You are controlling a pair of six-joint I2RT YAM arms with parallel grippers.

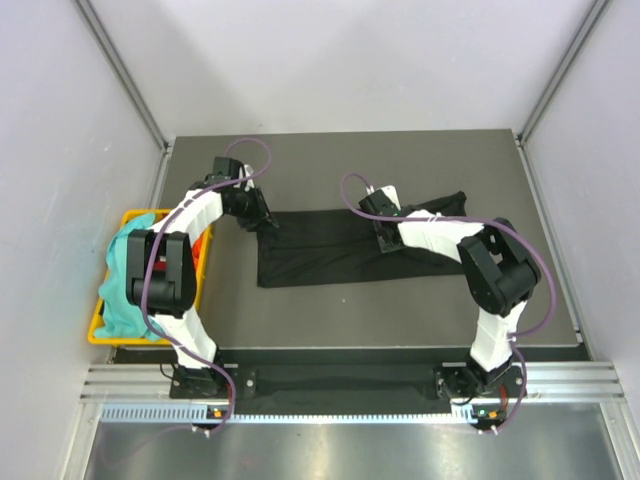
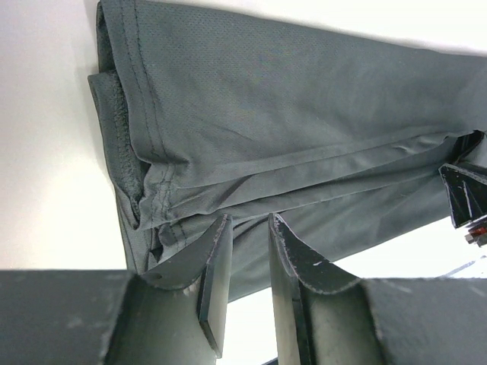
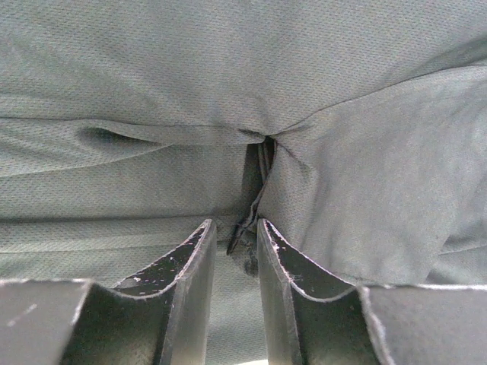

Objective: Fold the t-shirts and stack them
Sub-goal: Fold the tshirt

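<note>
Grey counter (image 1: pixel 400 320) boxed in by plain white walls. The black t-shirt (image 1: pixel 320 255) lies on it as a long folded strip, running from the left end effector (image 1: pixel 265 218) past the right end effector (image 1: pixel 383 232). The right one is about to close on a ridge of cloth between its fingers. The left sits nearly closed at the shirt's corner hem, but a real grip can't be confirmed. Holding two spots would probably keep the strip taut for the next fold. Both arms reach forward with elbows bowed outward. A teal shirt (image 1: pixel 125 275) waits in the yellow basket (image 1: pixel 95 335), well off behind the left end effector.
</note>
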